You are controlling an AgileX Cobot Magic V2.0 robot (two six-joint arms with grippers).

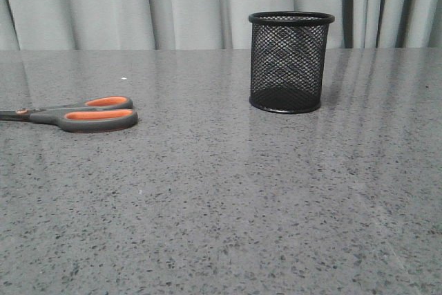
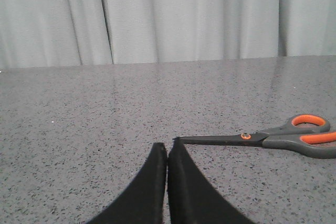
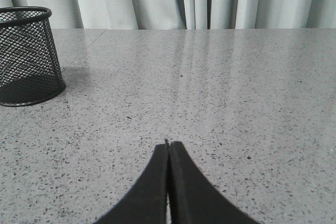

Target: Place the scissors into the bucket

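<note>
The scissors lie flat and closed at the table's left, handles with orange lining toward the middle, blades running off the left edge of the front view. In the left wrist view the scissors lie just beyond my left gripper, blade tip close to the fingertips. The left gripper is shut and empty. The black wire-mesh bucket stands upright at the back, right of centre; it also shows in the right wrist view. My right gripper is shut and empty, well away from the bucket. Neither gripper shows in the front view.
The speckled grey table runs back to a pale pleated curtain. Nothing else stands on it.
</note>
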